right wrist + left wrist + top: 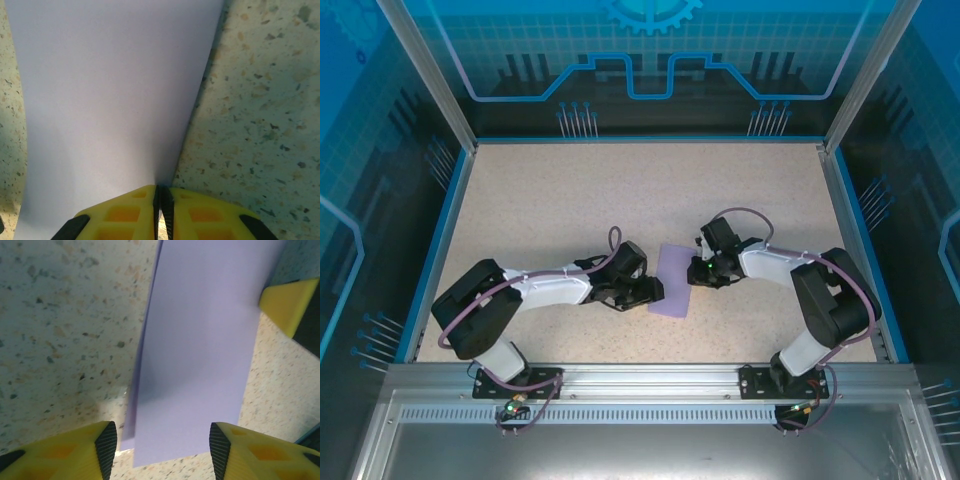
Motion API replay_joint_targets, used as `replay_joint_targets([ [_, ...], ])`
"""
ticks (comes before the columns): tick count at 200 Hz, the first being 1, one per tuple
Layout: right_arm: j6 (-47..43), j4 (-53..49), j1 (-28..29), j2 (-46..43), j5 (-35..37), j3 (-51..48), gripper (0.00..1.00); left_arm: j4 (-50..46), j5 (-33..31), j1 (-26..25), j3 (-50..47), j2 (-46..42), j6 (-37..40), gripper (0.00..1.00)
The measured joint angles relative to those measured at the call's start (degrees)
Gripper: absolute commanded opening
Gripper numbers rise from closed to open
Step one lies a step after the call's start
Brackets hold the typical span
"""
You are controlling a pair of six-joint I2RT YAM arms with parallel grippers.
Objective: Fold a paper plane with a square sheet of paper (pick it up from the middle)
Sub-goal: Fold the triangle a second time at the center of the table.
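Note:
The square sheet of paper lies on the table between my two grippers as a narrow lavender rectangle, folded over with a second layer peeking out along one long edge. My left gripper stands open at its left end; in the left wrist view the sheet runs away from between the spread yellow fingers, touching neither pad. My right gripper is shut on the sheet's right edge; in the right wrist view the paper rises from the closed fingertips. A yellow right fingertip shows partway along the sheet's right edge.
The speckled beige table is bordered by a blue rim and aluminium posts. Both arms lie low, elbows out toward the side walls. A metal rail with the arm bases runs along the near edge.

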Motion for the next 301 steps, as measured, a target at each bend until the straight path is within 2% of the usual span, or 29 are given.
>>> replay_joint_targets([
  [96,0.0,0.0,0.0,0.0,0.2,0.0,0.15,0.6,-0.4,-1.5,-1.2,0.0,-3.5,0.54],
  [129,0.0,0.0,0.0,0.0,0.2,0.0,0.15,1.0,-0.4,-2.7,-1.4,0.0,-4.7,0.51],
  [218,0.0,0.5,0.0,-0.3,0.2,-0.5,0.14,-0.4,-0.8,-2.8,-1.3,-0.2,-5.3,0.31],
  [271,0.0,0.6,0.0,-0.3,0.2,-0.5,0.14,-2.8,-1.8,-2.8,-0.3,-1.0,-4.0,0.12],
  [301,0.0,0.6,0.0,-0.3,0.2,-0.5,0.14,-3.4,-2.0,-2.8,0.3,-1.4,-3.3,0.06],
])
